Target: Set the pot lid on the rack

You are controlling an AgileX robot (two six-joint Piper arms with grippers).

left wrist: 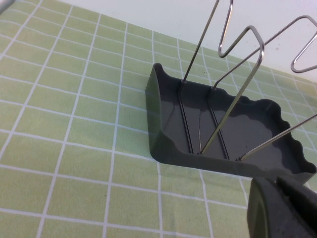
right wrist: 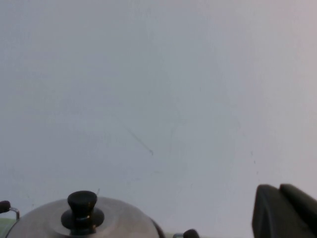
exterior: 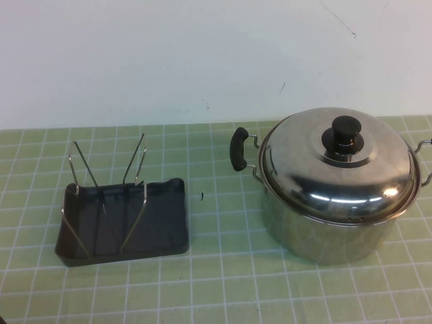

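Observation:
The pot lid (exterior: 337, 165), shiny domed steel with a black knob (exterior: 345, 129), sits on the steel pot (exterior: 324, 229) at the right of the table. The rack (exterior: 125, 223), a dark grey tray with thin wire prongs (exterior: 88, 169), stands at the left and holds nothing. Neither arm shows in the high view. In the left wrist view my left gripper (left wrist: 282, 210) is shut and empty, close beside the rack (left wrist: 233, 134). In the right wrist view my right gripper (right wrist: 283, 210) is shut and empty, level with the lid (right wrist: 84, 225) and apart from its knob (right wrist: 82, 210).
The table is covered by a green mat with a white grid (exterior: 223, 270). A white wall (exterior: 202, 54) rises behind it. The pot has black side handles (exterior: 238, 150), one towards the rack. Open mat lies between the rack and the pot.

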